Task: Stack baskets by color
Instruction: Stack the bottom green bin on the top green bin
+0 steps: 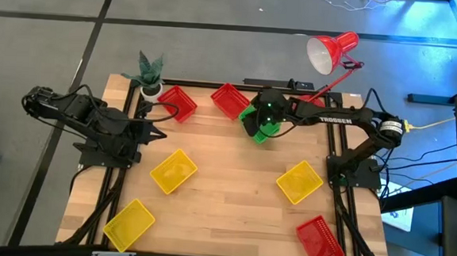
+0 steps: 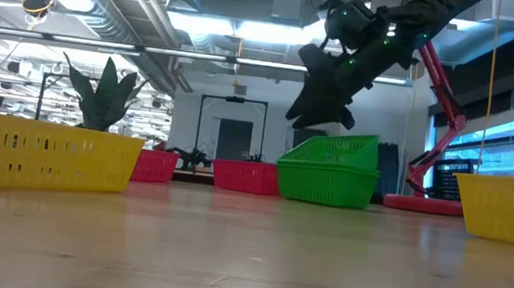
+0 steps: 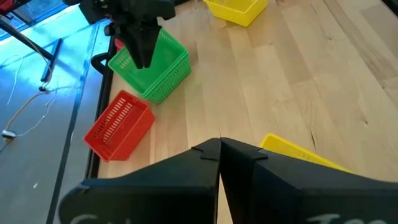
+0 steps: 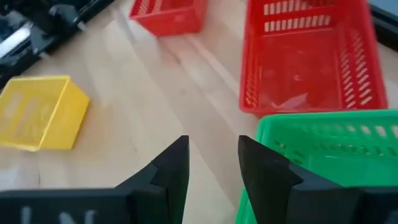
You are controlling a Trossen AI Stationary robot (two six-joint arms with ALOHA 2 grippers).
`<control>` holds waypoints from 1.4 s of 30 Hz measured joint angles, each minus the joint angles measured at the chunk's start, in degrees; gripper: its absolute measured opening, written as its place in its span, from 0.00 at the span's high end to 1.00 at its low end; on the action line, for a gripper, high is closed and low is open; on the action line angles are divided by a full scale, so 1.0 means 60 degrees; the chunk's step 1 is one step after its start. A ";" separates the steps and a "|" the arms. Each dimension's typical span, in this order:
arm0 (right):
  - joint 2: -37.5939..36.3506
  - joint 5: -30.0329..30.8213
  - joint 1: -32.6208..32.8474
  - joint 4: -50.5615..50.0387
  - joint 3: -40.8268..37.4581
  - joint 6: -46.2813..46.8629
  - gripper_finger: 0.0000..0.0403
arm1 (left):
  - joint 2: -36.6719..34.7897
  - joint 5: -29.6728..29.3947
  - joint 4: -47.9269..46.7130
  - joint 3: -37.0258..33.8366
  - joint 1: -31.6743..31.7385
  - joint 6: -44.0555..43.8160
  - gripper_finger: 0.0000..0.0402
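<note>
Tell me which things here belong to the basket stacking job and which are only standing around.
For the job:
green baskets, stacked
red baskets
yellow baskets
right hand, open over the green stack

Only standing around:
red desk lamp
potted plant

From above, the right gripper covers most of the green basket stack, so how many baskets sit in it can't be counted. In the right wrist view that stack runs off the frame edge, and the red basket is cut at the top. At table level, the near yellow basket is clipped at the left edge.
</note>
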 joint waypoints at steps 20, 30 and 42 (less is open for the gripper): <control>-0.0364 0.3418 -0.0024 -0.6691 0.3734 0.0082 0.66 | 0.0000 -0.0003 0.0001 0.0000 0.0000 0.0006 1.00; 0.0081 0.3002 -0.0446 -0.8009 0.3847 0.0120 0.66 | 0.0004 -0.0004 0.0000 0.0000 0.0000 0.0006 1.00; 0.1153 0.2886 -0.0477 -0.8073 0.3847 -0.1242 0.66 | 0.0001 -0.0007 0.0004 0.0000 0.0000 -0.0006 1.00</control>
